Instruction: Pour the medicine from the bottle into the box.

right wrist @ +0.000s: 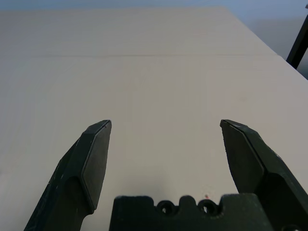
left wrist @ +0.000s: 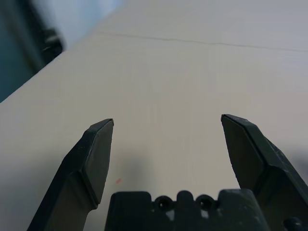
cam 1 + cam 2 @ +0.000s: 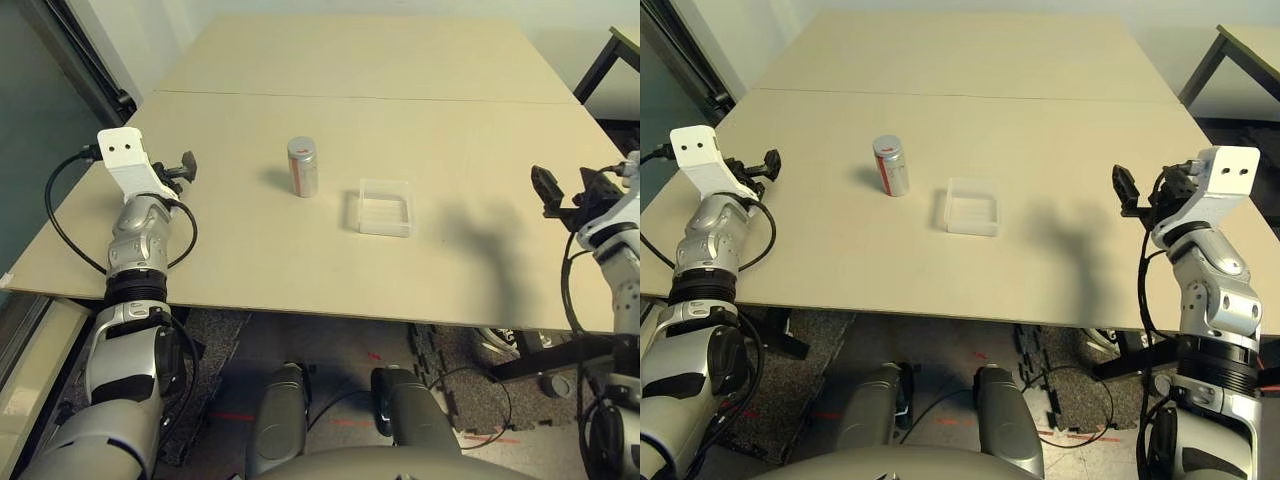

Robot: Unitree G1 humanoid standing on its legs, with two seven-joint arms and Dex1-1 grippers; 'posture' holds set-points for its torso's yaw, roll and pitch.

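Note:
The silver-grey bottle (image 3: 303, 166) with a red stripe stands upright mid-table, its grey cap on. Just right of it sits the clear square box (image 3: 385, 208), low-walled. The medicine is hidden from view. My left gripper (image 3: 184, 168) hovers over the table's left part, well left of the bottle, and stands open with nothing between its fingers (image 2: 96, 159). At the table's right edge my right gripper (image 3: 1140, 192) is open too, far right of the box, its fingers (image 1: 94, 159) spread over bare tabletop.
The beige table (image 3: 350, 60) has a seam running across behind the bottle. A dark table leg (image 3: 600, 65) stands at the far right. Cables (image 3: 60, 230) loop beside my left forearm.

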